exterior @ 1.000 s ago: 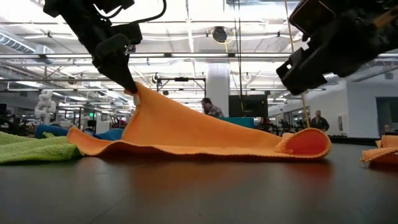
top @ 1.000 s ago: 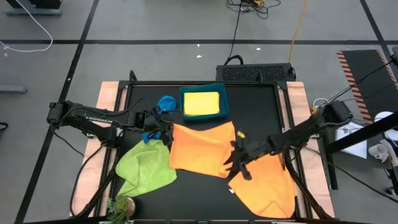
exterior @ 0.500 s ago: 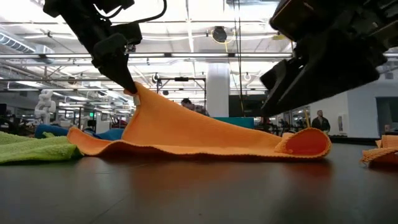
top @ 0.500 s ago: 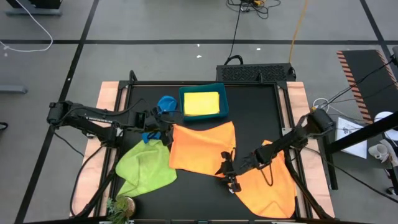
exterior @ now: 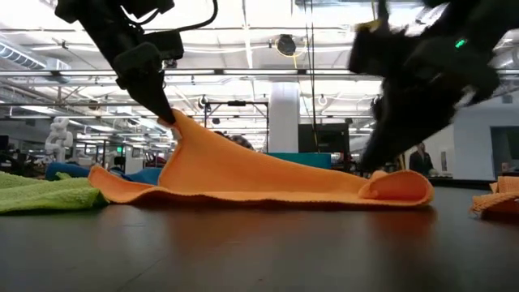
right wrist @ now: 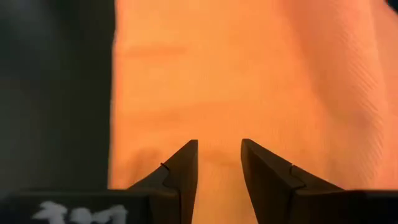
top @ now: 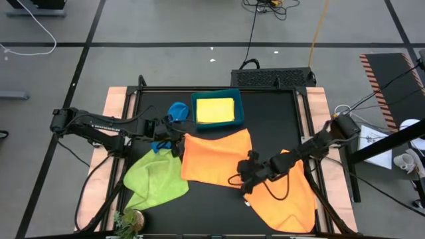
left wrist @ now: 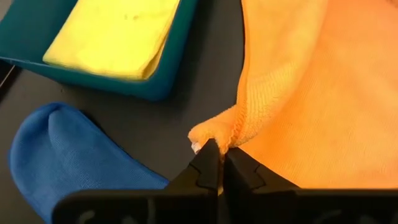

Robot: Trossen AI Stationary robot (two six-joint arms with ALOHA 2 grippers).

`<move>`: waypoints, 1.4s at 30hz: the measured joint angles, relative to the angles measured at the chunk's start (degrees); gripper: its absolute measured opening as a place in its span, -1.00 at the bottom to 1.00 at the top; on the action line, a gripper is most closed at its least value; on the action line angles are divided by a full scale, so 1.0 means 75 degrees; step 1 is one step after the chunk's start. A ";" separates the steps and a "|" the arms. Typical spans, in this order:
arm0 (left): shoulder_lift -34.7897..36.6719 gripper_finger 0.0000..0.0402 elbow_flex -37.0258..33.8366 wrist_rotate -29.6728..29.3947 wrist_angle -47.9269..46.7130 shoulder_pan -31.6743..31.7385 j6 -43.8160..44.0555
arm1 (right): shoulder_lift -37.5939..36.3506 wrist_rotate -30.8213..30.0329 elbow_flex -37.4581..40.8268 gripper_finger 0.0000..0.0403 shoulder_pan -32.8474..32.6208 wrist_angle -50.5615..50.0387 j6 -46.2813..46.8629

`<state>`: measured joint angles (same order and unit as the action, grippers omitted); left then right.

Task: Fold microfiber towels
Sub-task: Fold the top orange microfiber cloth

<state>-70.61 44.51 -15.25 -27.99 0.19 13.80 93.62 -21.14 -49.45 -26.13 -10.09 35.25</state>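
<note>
Left end effector (top: 178, 141), left of centre in the high view, is clamped on a corner of the spread orange microfiber towel (top: 216, 158), fingers pressed together with the cloth edge bunched between them in the left wrist view (left wrist: 217, 134). In the low view that corner is lifted off the black counter (top: 272, 116) into a peak at upper left (exterior: 174, 122); the rest of the towel lies flat toward the right, with a small curl at its right end.

Right end effector (top: 238, 179), lower centre of the high view, is over the lower right edge of the same orange towel. Its fingers (right wrist: 183, 168) are parted with a gap between them and nothing gripped; orange cloth fills the right wrist view beneath them.

Second orange microfiber towel (top: 292, 199) lies rumpled at lower right of the counter, under the right arm.

Lime green microfiber towel (top: 156, 176) lies crumpled at lower left, touching the spread orange towel's left edge.

Bright blue microfiber towel (top: 176, 110) is a small heap just left of the rigid teal rectangular bin (top: 216, 121) at upper centre.

Folded yellow microfiber towel (top: 214, 109) lies inside the bin.
</note>
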 joint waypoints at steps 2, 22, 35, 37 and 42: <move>0.0000 -0.91 -0.0003 0.0000 -0.0026 0.0000 -0.0008 | -0.0196 0.0005 0.0000 -0.43 -0.0216 -0.0438 0.0436; 0.0135 -0.10 0.0388 0.0180 -0.0894 -0.0001 -0.0536 | -0.0414 -0.0616 0.0009 -0.43 -0.0895 0.0301 0.0392; -0.0102 0.01 0.0629 -0.0736 -0.0008 -0.2463 0.0212 | 0.0289 -0.0989 0.0020 -0.43 -0.1085 0.2782 -0.0173; -0.0250 -0.04 0.0598 -0.1267 -0.0151 -0.2784 0.0492 | 0.0534 -0.0945 0.0022 -0.43 -0.1120 0.3094 -0.0226; -0.0457 -0.12 0.0309 -0.1786 -0.0046 -0.3125 0.1038 | 0.1089 -0.0982 0.0029 -0.43 -0.1131 0.3555 0.0238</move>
<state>-74.04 46.83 -28.64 -28.33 -23.25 21.59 101.79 -28.50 -49.23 -34.61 16.57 37.03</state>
